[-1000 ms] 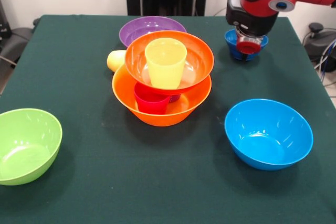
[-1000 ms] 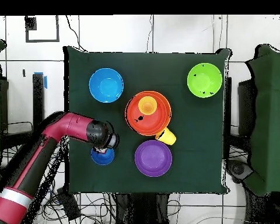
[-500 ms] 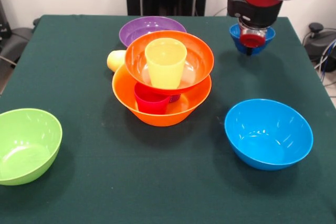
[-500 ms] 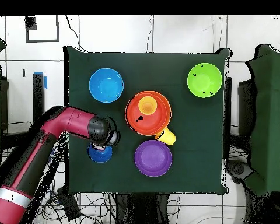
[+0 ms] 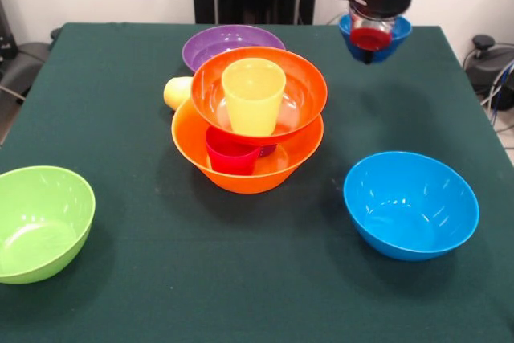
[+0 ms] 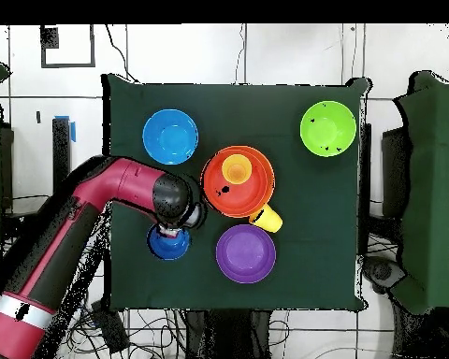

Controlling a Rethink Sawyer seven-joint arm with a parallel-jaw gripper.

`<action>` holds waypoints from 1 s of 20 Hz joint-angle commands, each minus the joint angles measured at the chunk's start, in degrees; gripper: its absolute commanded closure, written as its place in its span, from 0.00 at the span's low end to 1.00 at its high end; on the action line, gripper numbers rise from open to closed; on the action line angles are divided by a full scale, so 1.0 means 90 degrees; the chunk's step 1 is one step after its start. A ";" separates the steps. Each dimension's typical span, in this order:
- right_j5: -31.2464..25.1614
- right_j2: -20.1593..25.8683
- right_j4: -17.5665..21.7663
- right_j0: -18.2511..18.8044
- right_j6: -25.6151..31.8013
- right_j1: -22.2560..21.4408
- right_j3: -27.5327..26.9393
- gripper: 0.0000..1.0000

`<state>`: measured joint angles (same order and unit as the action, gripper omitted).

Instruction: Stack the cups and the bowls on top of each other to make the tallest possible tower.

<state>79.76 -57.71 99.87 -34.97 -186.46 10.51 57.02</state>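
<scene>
Since the earlier frames the gripper (image 5: 370, 36) has risen with the small dark blue bowl (image 5: 387, 38) and carried it up off the cloth and toward the tower (image 5: 249, 126); in the overhead view the arm (image 6: 97, 201) now reaches farther over the table, its wrist close beside the orange stack. The jaws are closed on the dark blue bowl's rim, and the bowl hangs in the air. Everything else sits as it did.

From left to right in the front view: the lime green bowl (image 5: 40, 222) stands alone near the front left corner. The pale yellow cup (image 5: 177, 91) lies on its side, touching the back left of the tower. The tower is the large orange-yellow bowl (image 5: 241, 170) holding a red-pink cup (image 5: 230, 154), with the red-orange bowl (image 5: 301, 90) resting on top and an upright orange-yellow cup (image 5: 253, 95) inside that. The purple bowl (image 5: 229, 43) sits just behind. The light blue bowl (image 5: 410, 204) stands well apart at the front right.

The table (image 5: 241, 279) is covered with a dark green cloth. Around it the overhead view shows a pale tiled floor (image 6: 266, 51), cables and dark chairs. No readable writing shows.
</scene>
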 commanded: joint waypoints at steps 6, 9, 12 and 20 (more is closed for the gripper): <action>0.0621 0.0014 0.0431 0.0750 -0.1239 -0.0090 -0.1031 1.00; 0.0748 -0.0123 0.0489 0.0920 -0.1236 -0.0114 -0.1204 1.00; 0.0866 -0.0231 0.0495 0.1038 -0.1277 -0.0137 -0.1374 1.00; 0.1232 -0.0541 0.0476 0.1354 -0.1344 -0.0106 -0.1902 1.00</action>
<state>87.78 -65.57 103.53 -24.96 -186.46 9.27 48.02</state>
